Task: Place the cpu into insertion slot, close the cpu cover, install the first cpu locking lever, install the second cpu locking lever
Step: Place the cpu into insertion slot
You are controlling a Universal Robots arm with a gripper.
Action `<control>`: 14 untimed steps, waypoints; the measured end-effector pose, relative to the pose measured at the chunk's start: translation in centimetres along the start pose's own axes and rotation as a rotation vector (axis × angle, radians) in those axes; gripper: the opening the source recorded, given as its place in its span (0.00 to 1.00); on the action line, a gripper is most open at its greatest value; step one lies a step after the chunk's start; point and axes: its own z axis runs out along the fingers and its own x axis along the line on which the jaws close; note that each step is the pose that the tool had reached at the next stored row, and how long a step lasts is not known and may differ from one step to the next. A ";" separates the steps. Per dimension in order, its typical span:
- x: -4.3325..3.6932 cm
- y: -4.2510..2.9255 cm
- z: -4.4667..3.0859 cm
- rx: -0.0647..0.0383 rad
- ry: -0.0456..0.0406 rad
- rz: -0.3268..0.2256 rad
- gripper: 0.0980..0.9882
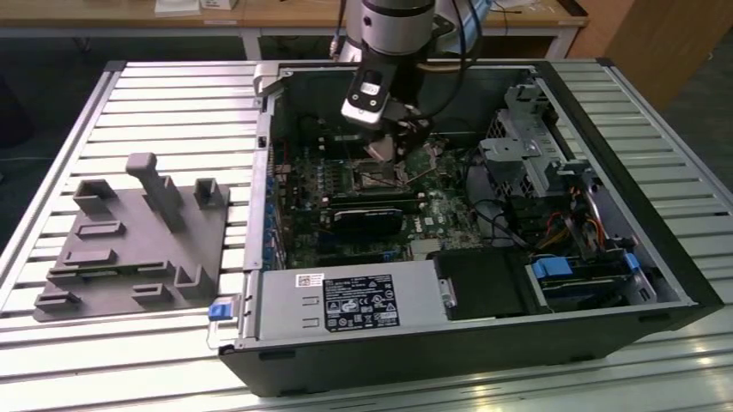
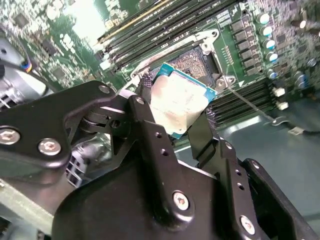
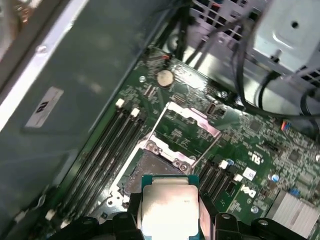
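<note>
While the gripper (image 2: 176,117) clamps the cpu (image 2: 182,97) by two opposite edges, the chip hangs tilted just above the insertion slot (image 3: 150,172) and is not yet seated. Beyond the socket, the cpu cover (image 3: 187,127) lies swung open over the green board (image 3: 260,165). I judge the work barely begun: seating the chip, closing the cover and both locking steps are all undone.

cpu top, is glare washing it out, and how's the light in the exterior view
First wrist view: the cpu top is nearly white with glare. Second wrist view: glare covers part of it, and a patch of circuit board is blown out. Exterior view: the computer case interior is dim, the table slats bright.
</note>
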 end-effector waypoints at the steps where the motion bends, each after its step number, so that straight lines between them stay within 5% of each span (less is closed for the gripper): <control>1: 0.00 -0.01 0.08 0.000 -0.0015 0.018 0.49; 14: -0.02 -0.09 1.18 -0.005 -0.0205 0.254 0.49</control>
